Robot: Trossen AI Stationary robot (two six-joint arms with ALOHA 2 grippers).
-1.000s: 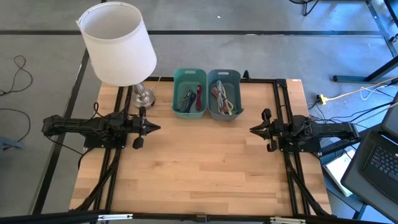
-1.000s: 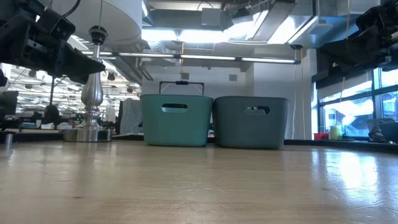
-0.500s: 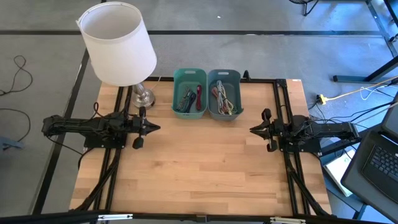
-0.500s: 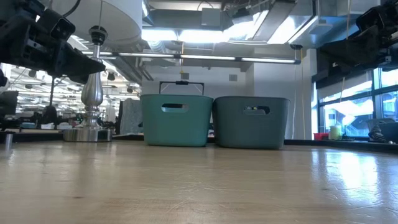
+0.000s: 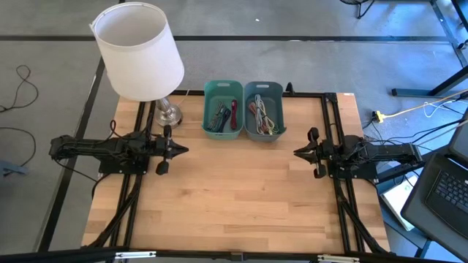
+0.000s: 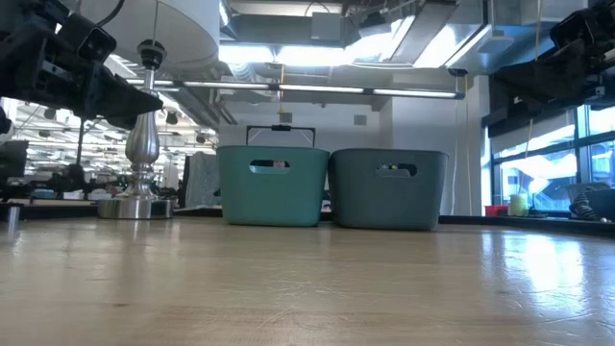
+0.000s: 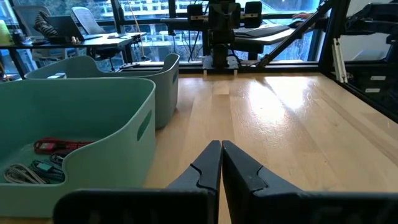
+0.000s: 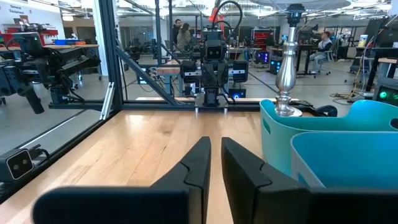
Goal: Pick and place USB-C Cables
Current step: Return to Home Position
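The USB-C cables lie as small coloured bundles in two bins at the table's far edge. Some are in the green bin (image 5: 222,109), among them a red one (image 7: 59,146); others are in the blue-grey bin (image 5: 264,111) to its right. My left gripper (image 5: 183,150) hovers at the table's left side, level, pointing right, its fingers shut (image 7: 221,148) on nothing. My right gripper (image 5: 298,153) hovers at the right side, pointing left, with a narrow empty gap between its fingers (image 8: 216,144).
A lamp with a white shade (image 5: 139,51) and a silver foot (image 5: 168,113) stands at the far left corner, just beyond my left gripper. The bare wooden table top (image 5: 234,190) spreads between the arms and toward the near edge. A laptop (image 5: 446,190) sits off the table to the right.
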